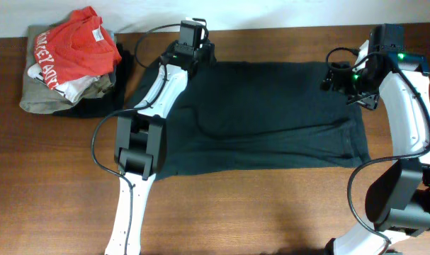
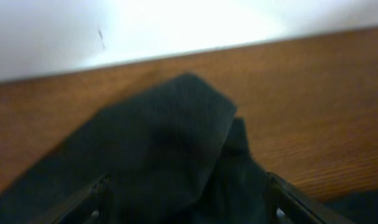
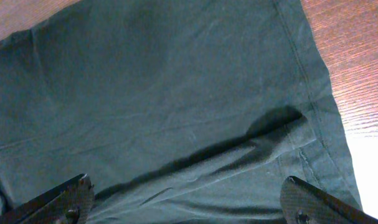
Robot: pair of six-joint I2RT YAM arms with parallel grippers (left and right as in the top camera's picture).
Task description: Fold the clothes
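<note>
A dark green-black garment (image 1: 264, 117) lies spread flat across the middle of the brown table (image 1: 52, 191). My left gripper (image 1: 190, 53) is over its far left corner; in the left wrist view the jaws (image 2: 185, 199) are wide open with a bunched fold of the cloth (image 2: 170, 143) between them. My right gripper (image 1: 349, 81) is over the far right corner; in the right wrist view the jaws (image 3: 189, 199) are wide open above wrinkled cloth (image 3: 176, 106) near the hem.
A pile of clothes (image 1: 69, 64) with a red shirt (image 1: 76, 46) on top sits at the far left corner of the table. The table's far edge meets a white wall (image 2: 176, 25).
</note>
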